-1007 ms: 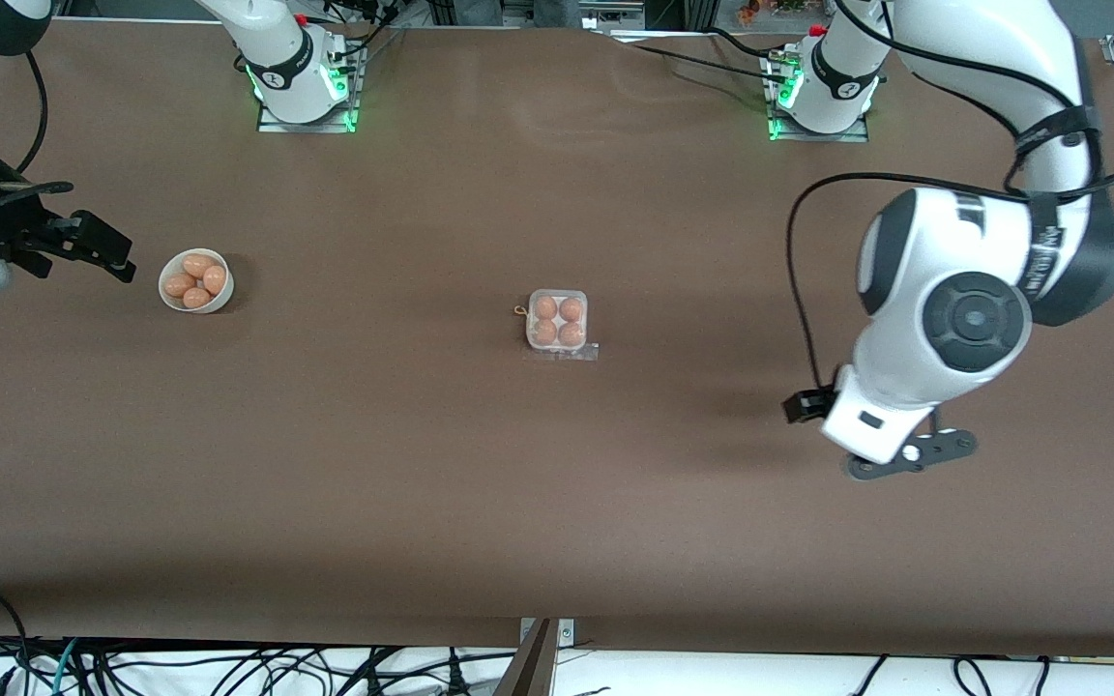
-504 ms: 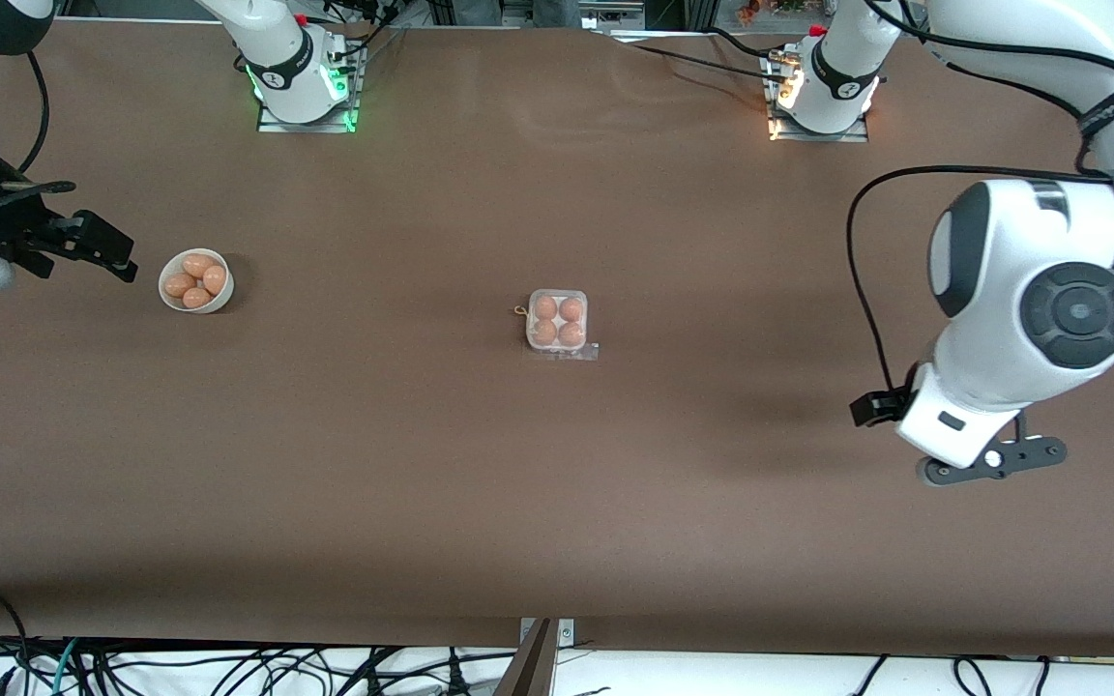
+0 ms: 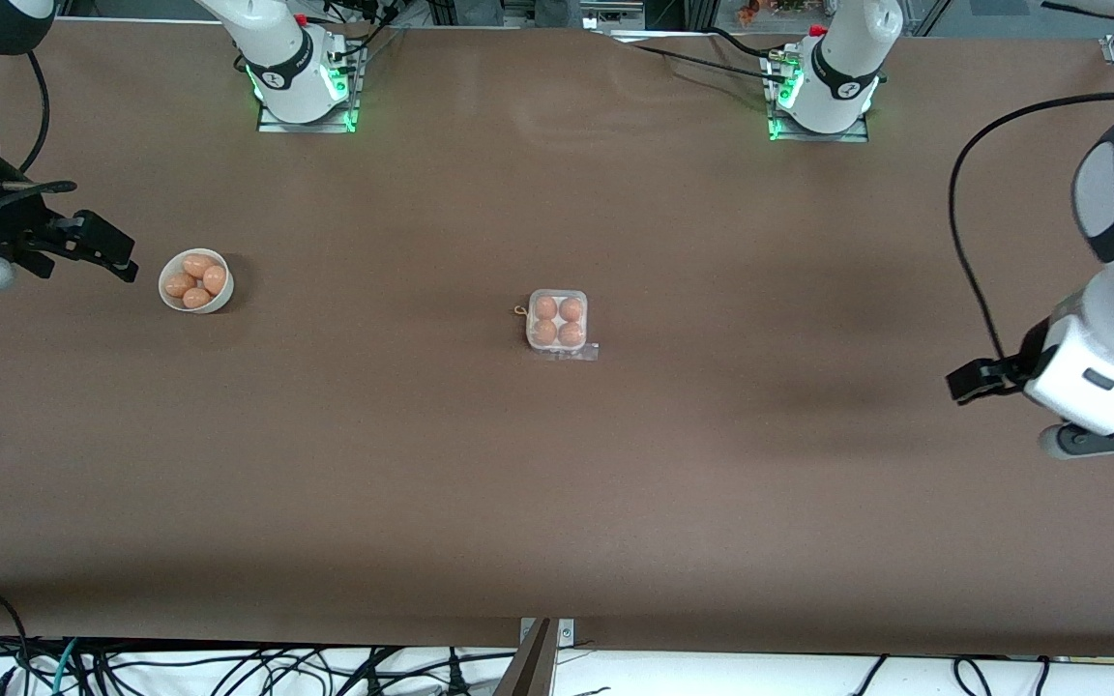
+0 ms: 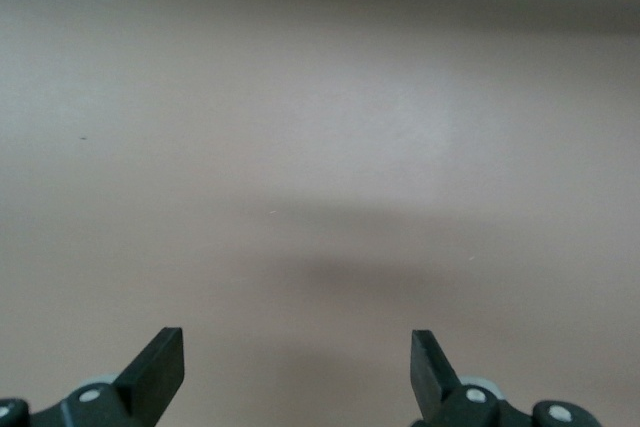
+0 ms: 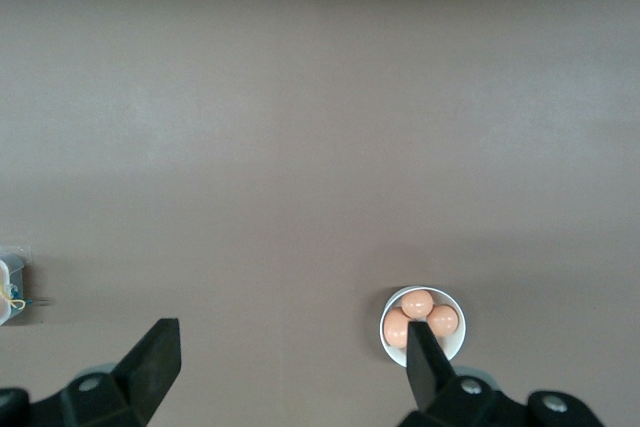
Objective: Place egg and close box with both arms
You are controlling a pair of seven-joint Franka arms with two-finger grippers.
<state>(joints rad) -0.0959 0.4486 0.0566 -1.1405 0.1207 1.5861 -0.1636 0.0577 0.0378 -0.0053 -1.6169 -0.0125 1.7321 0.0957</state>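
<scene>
Mid-table sits the box with four eggs in it. A bowl of eggs lies toward the right arm's end.

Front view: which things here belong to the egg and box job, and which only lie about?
Job: box holding four eggs; bowl of eggs; left gripper and right gripper, both open over bare table.
Lying about: cables along the table edge.

- You'll find no readable text, label, brand, number or sign in any view.
- The arm bases carry a small dark mark each, too small for you to read.
</scene>
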